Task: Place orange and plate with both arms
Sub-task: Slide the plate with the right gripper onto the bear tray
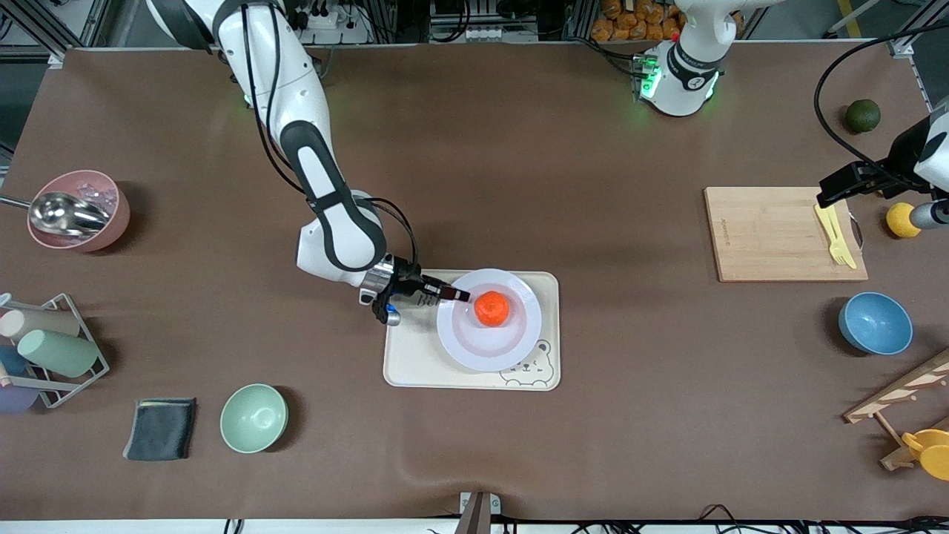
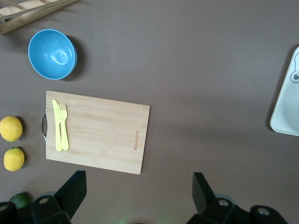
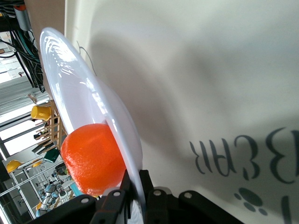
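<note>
The pale plate is held just over the cream bear tray at the middle of the table. The orange sits on the plate. My right gripper is shut on the plate's rim at the side toward the right arm's end. In the right wrist view its jaws pinch the plate's edge, with the orange just past the fingers and the tray under the plate. My left gripper waits open and empty high over the cutting board's edge; its own view shows the gripper spread wide.
A wooden cutting board with a yellow fork, a lemon, a dark green fruit and a blue bowl are at the left arm's end. A green bowl, dark cloth, cup rack and pink bowl are at the right arm's end.
</note>
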